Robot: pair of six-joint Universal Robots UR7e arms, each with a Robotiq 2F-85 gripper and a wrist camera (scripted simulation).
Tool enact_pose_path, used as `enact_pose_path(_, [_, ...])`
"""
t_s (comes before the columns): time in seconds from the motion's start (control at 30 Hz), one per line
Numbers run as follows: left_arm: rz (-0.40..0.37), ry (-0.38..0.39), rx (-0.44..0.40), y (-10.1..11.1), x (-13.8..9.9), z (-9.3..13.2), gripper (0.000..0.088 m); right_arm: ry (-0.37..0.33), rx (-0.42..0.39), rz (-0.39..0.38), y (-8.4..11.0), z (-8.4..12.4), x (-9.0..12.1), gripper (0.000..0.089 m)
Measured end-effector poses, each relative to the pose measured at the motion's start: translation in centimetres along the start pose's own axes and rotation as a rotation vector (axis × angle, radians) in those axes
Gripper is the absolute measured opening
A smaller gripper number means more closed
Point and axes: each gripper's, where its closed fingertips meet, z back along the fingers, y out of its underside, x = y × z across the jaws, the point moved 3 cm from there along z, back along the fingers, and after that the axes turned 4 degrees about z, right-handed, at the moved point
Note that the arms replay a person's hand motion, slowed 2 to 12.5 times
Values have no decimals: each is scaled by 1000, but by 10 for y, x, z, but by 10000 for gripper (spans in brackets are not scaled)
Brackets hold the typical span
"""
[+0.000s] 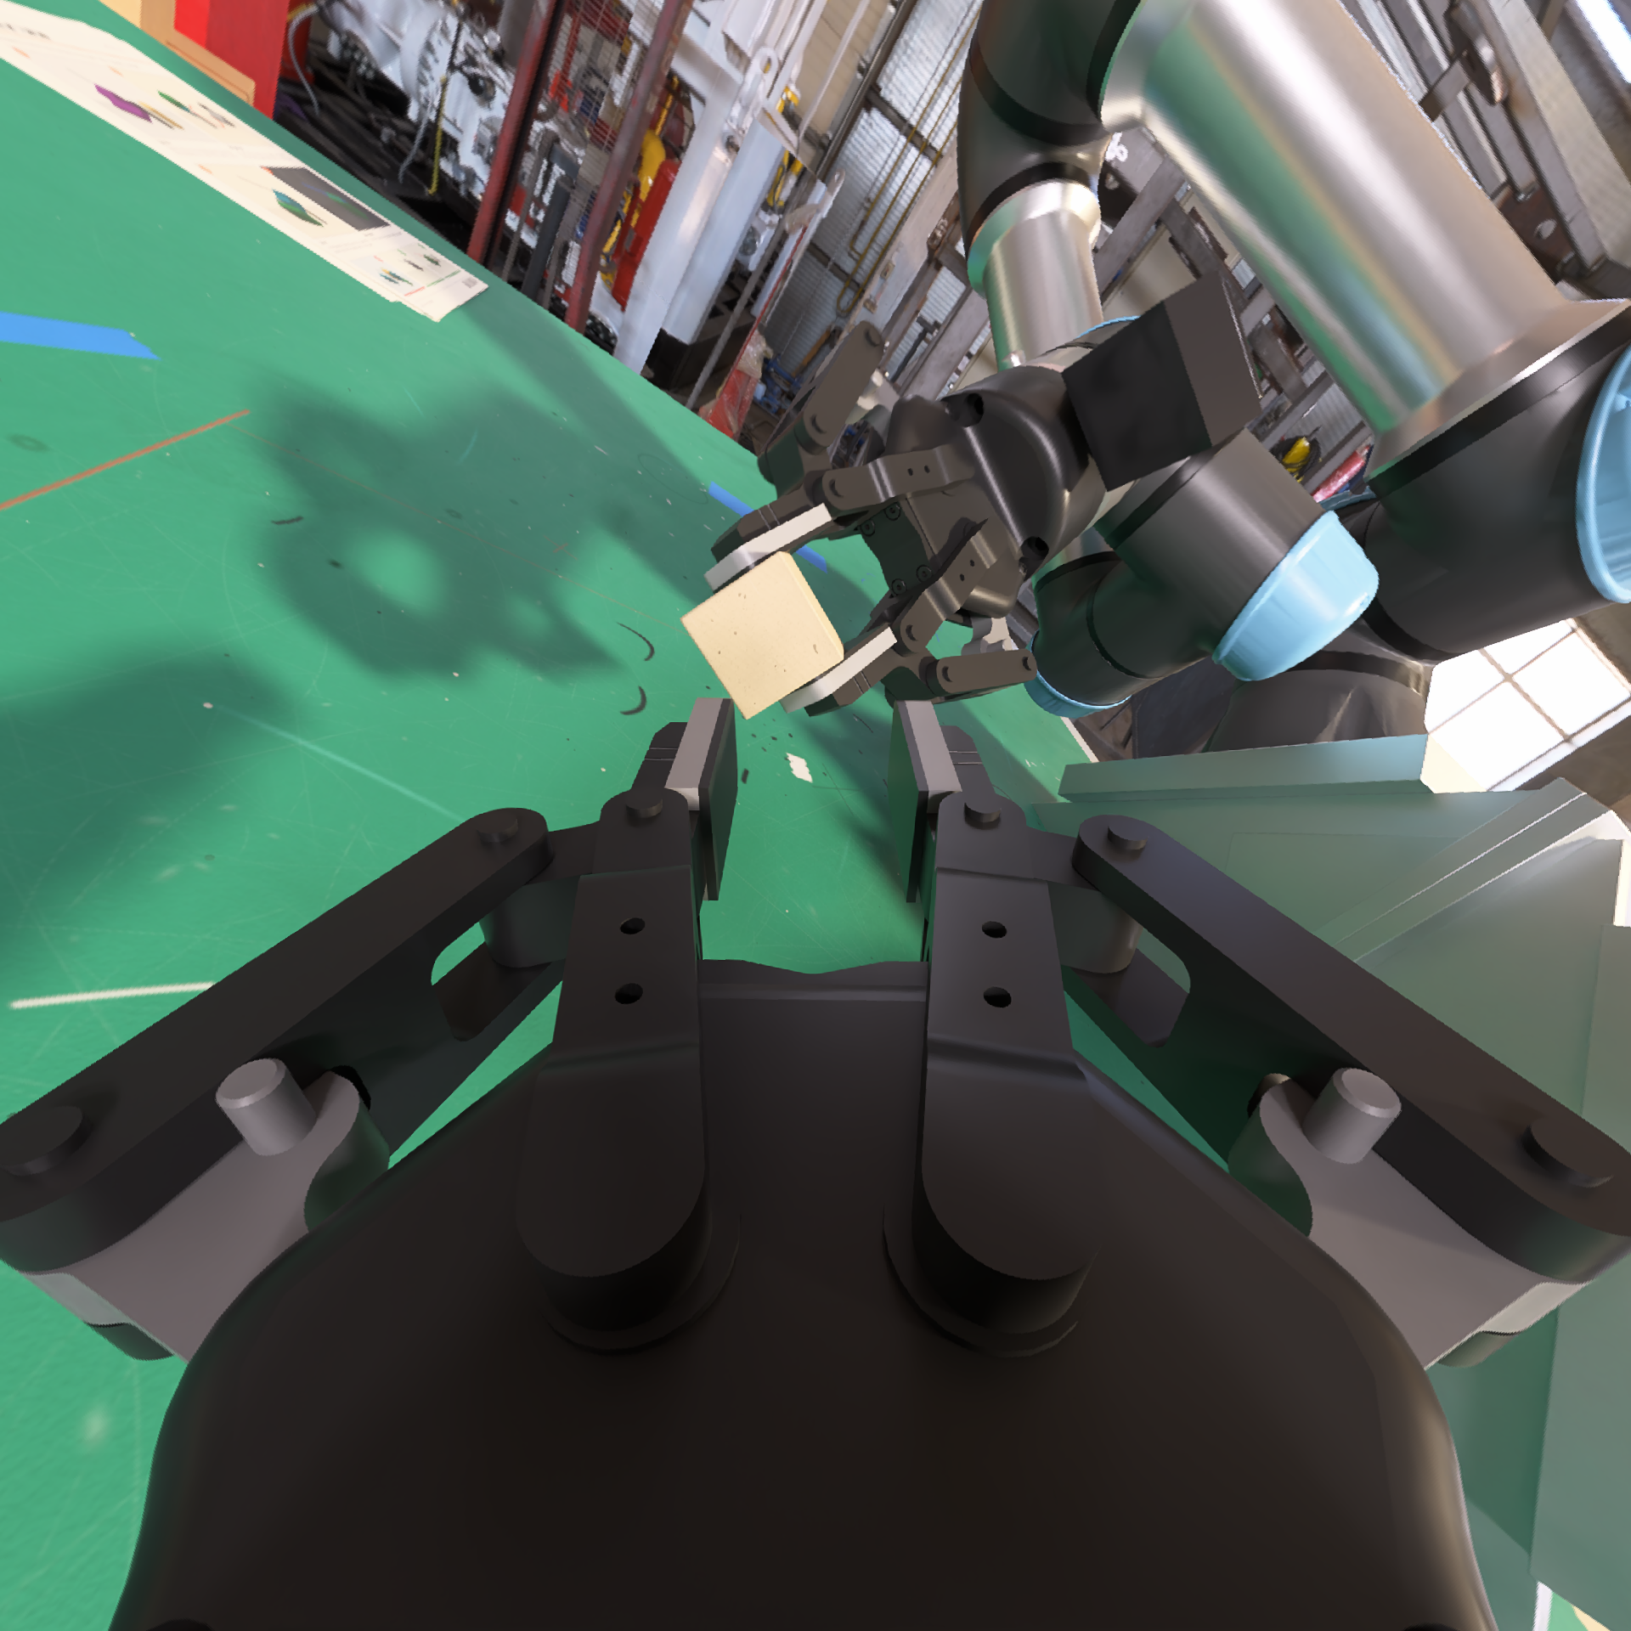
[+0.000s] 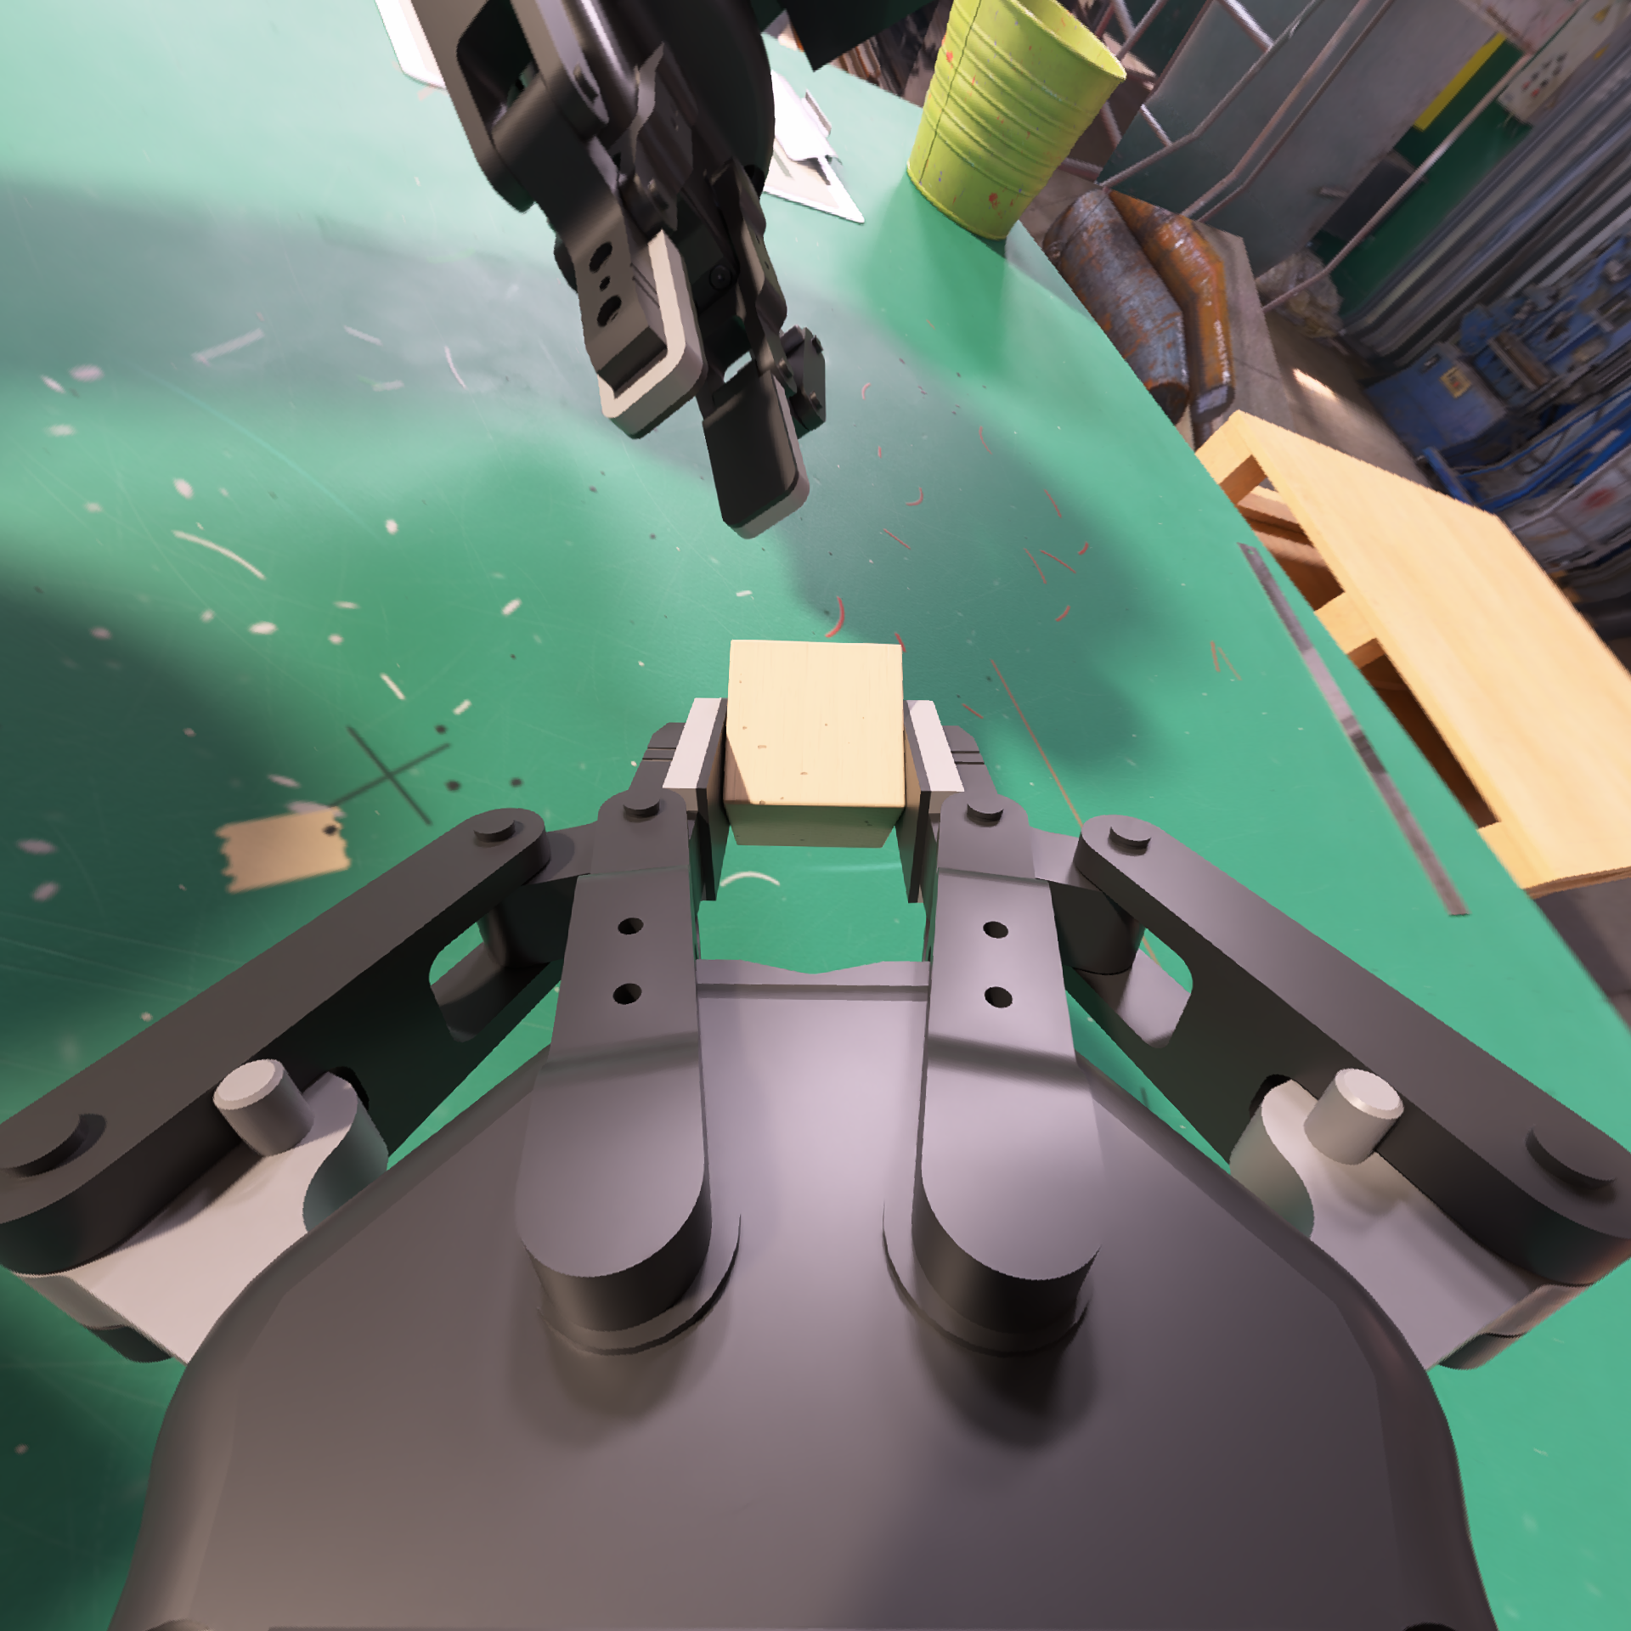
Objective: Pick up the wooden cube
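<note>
The wooden cube, pale and square, sits clamped between my right gripper's two pads, held a little above the green table. In the left wrist view the cube shows in the right gripper just beyond my left fingertips. My left gripper is open and empty, its fingers a cube's width apart, pointing at the cube from close by. It also shows in the right wrist view, hanging above the table beyond the cube.
A yellow-green cup stands at the table's far edge. A light wooden stand and a metal ruler lie along the right edge. Printed sheets lie far left. A grey metal base stands right of my left gripper.
</note>
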Motion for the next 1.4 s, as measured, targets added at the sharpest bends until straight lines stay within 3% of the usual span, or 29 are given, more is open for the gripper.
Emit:
enact_pose_path(0.13, [19, -1, 26, 4, 1, -1, 316, 24, 38, 82, 1, 3, 0, 323])
enact_pose_path(0.37, [26, -34, 67, 10, 5, -2, 317, 3, 62, 148, -1, 2, 10, 323])
enact_pose_path(0.67, [14, -40, 91, 13, 4, -5, 318, -16, 71, 169, -2, -1, 16, 323])
enact_pose_path(0.9, [-11, -34, 109, 15, 1, -8, 316, -60, 50, 123, -3, -2, 17, 323])
enact_pose_path(1.4, [-172, -73, 183, 22, -9, -15, 317, -291, 12, -122, 0, 0, 30, 323])
